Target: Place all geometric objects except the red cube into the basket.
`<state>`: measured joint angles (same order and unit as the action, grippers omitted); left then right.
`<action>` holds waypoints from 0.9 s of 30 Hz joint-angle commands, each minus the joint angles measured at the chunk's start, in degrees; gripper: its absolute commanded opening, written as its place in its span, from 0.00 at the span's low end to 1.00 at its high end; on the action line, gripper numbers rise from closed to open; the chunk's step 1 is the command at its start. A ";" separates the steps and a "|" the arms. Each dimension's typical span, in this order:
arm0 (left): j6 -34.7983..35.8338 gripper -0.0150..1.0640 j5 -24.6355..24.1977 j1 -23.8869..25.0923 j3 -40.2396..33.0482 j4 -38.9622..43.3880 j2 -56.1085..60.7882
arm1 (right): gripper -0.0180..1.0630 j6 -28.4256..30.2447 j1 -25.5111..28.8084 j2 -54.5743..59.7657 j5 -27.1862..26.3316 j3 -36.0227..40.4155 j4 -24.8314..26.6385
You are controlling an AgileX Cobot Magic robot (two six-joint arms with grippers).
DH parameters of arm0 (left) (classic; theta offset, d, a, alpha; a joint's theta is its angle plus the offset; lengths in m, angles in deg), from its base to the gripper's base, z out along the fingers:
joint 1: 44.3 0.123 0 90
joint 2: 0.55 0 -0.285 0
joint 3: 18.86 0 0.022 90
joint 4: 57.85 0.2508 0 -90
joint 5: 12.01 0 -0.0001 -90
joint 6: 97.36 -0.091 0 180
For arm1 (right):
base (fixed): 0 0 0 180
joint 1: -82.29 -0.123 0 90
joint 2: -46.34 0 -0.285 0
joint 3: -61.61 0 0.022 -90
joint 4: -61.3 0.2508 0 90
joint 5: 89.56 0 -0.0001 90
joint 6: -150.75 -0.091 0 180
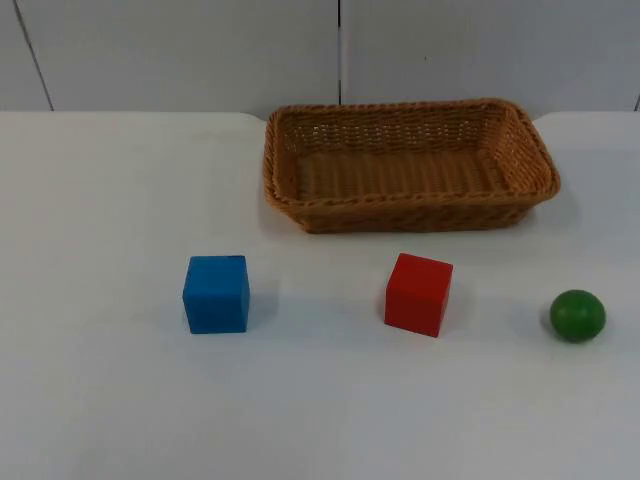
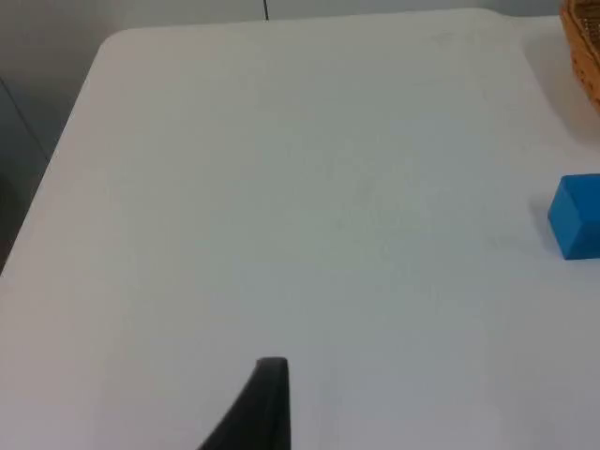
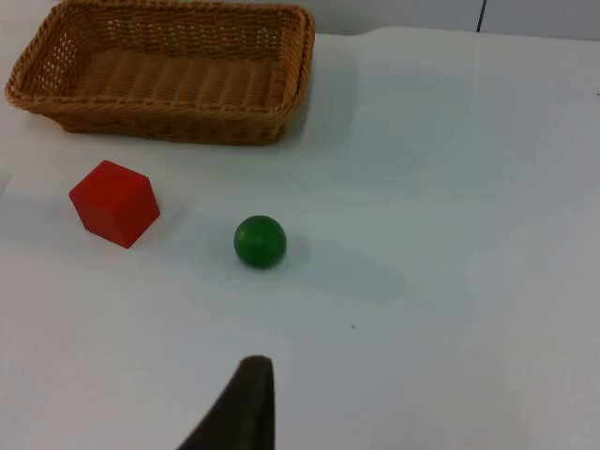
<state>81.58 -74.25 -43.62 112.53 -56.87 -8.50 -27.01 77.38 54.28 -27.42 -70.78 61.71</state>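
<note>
Grippers waited above the table, nothing yet in the basket.

Right gripper (image 3: 246, 412) and left gripper (image 2: 258, 412) hung back (finger states unclear); the small green ball (image 3: 260, 241), probably slippery, wanted a centred pinch; the solid blue cube (image 1: 216, 293) offered flat sides; the woven wicker basket (image 1: 300, 215) stood behind.

The top view looks down and forward from a fixed point above the white table (image 1: 100, 400), taking in the grey partition wall (image 1: 180, 50) at the far edge. The left wrist view looks along its arm across bare table toward the blue cube (image 2: 577, 216) and a sliver of the wicker basket (image 2: 583, 47). The right wrist view faces the basket from farther back, with the red cube (image 3: 114, 202) and green ball (image 3: 260, 241) nearer. All three views share the basket; both wrist views overlap the top view.
</note>
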 commanded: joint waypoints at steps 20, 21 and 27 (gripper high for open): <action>5.23 0.98 5.08 -0.12 4.80 5.97 -8.98 | 0.98 -4.42 -0.37 10.02 -3.32 -5.82 -1.83; 5.23 0.98 5.08 -0.12 4.80 5.97 -8.98 | 0.98 -4.42 -0.37 10.02 -3.32 -5.82 -1.83; 6.02 0.98 15.68 -0.12 15.30 6.34 -25.83 | 0.98 -4.90 -0.37 23.69 -11.44 -16.25 -6.68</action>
<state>86.80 -61.78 -43.62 125.88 -50.73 -31.36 -31.53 77.26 75.88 -35.70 -85.30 56.77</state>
